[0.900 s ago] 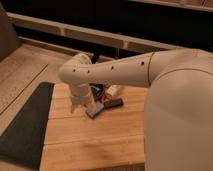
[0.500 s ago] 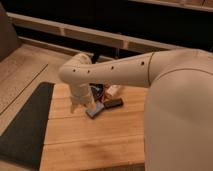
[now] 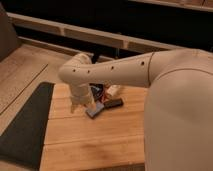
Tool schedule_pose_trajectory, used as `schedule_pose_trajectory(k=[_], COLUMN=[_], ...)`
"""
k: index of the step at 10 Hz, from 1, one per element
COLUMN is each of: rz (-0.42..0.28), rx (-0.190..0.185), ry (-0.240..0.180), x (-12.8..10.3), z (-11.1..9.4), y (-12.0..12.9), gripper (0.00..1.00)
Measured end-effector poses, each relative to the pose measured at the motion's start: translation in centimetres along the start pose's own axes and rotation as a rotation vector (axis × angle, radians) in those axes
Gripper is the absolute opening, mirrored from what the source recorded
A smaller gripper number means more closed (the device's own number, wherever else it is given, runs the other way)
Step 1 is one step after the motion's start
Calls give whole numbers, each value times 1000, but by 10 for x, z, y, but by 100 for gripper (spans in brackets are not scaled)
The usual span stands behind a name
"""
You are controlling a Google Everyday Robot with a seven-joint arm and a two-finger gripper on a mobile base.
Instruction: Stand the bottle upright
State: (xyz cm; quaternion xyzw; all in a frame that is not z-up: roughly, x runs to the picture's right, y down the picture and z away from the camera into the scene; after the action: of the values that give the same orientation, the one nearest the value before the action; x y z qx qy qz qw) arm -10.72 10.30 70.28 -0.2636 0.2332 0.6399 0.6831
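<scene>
Now, from the camera view. Low over the wooden desk [image 3: 90,145], near its middle: the gripper [image 3: 104,107], with two pale fingers [image 3: 95,111] spread apart and nothing clamped between them. Hangs from the big white arm [image 3: 115,70], bent down from the right. To the right of the gripper, toward the back of the desk: the bottle [image 3: 114,90], small, pale and see-through. Seems to lie on its side, half hidden by the arm, so no telling the cap end. Not touching the fingers, as far as can be told. Off to the left: a dark mat [image 3: 25,125].

Looks light, like thin plastic with little or nothing inside. Probably a bit soft, so likely to dent under a hard squeeze. Smooth and round too, so likely to roll away or slip out with a push. Not likely to break. Best to take hold around the middle of the body, across the thin way, with a gentle squeeze. Better not to grab the cap, too small for a safe hold.

Compared with a moment ago: no change to see. Same spot for the gripper, same wide fingers, same place for the bottle.
</scene>
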Motion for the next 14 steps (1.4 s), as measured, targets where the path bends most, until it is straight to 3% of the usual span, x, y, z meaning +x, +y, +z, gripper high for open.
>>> schedule_pose_trajectory(k=[12, 14], rz=[1, 19], rx=[-1, -34], ry=[-2, -28], x=[0, -10], z=[0, -4], y=[0, -1], gripper=[65, 65])
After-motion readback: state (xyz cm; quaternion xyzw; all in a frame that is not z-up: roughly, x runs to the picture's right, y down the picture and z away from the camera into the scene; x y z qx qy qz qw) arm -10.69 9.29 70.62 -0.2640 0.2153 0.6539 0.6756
